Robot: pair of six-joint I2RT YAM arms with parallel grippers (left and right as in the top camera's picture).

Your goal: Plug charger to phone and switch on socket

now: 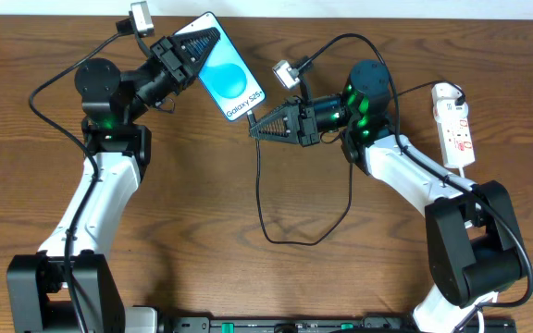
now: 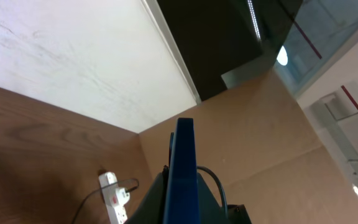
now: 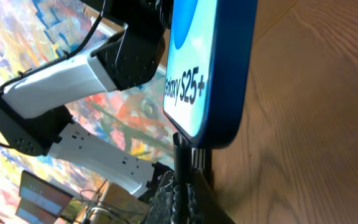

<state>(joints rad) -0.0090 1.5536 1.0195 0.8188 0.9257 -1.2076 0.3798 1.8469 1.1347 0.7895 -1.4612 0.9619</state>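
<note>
My left gripper (image 1: 195,46) is shut on the phone (image 1: 232,81), a slim handset with a bright blue screen and "Galaxy S25+" text, held tilted at the back middle of the table. In the left wrist view the phone's blue edge (image 2: 183,168) rises between the fingers. My right gripper (image 1: 257,127) is shut on the charger's connector tip (image 3: 182,155), which touches the phone's bottom edge (image 3: 219,93). The black charger cable (image 1: 280,236) loops down over the table. The white socket strip (image 1: 455,125) lies at the far right, also in the left wrist view (image 2: 113,196).
The wooden table (image 1: 248,268) carries only the cable loop in its middle. A black plug and lead enter the top end of the strip (image 1: 444,92). A wall and cardboard panel stand behind in the left wrist view.
</note>
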